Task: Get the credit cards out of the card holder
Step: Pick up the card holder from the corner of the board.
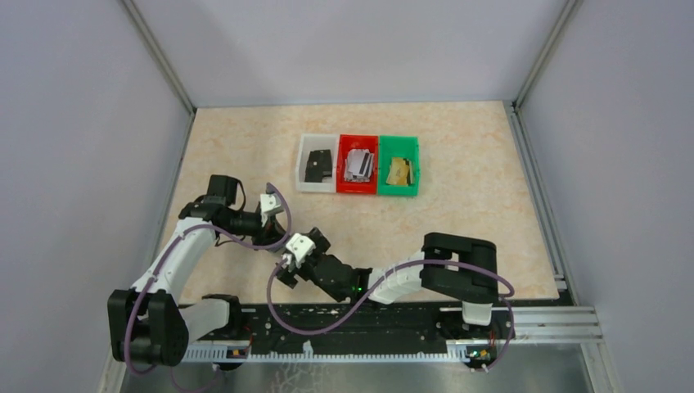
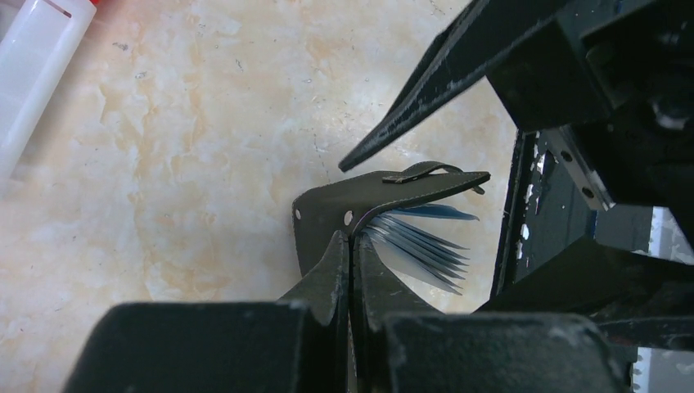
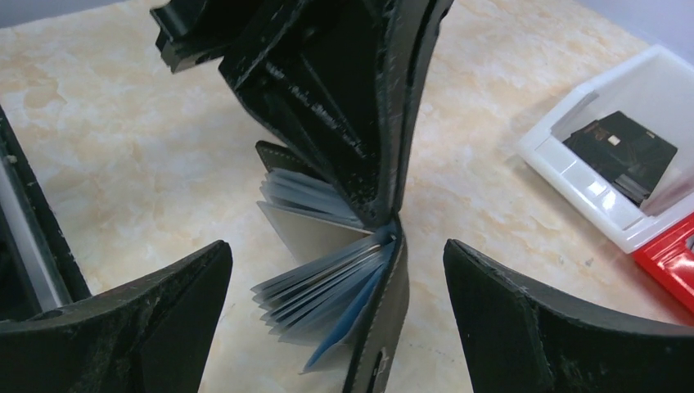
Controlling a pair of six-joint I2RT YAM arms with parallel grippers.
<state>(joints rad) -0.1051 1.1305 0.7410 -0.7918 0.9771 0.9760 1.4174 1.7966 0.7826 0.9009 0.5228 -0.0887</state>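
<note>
My left gripper (image 2: 350,239) is shut on the black cover of the card holder (image 2: 385,193) and holds it above the table. The holder hangs open, and its pale blue-grey sleeves (image 3: 327,286) fan out. A grey panel (image 3: 307,233) shows among them; I cannot tell whether it is a card. My right gripper (image 3: 335,246) is open, with its fingers on either side of the fanned sleeves and not touching them. In the top view both grippers (image 1: 278,233) (image 1: 293,262) meet at the near left and hide the holder. Silvery credit cards (image 1: 358,164) and gold ones (image 1: 398,170) lie in bins.
Three bins stand in a row at the table's middle back: a white bin (image 1: 304,182) with another black holder (image 3: 622,151) in it, a red bin (image 1: 347,144) and a green bin (image 1: 413,149). The arms' base rail (image 1: 393,315) runs along the near edge.
</note>
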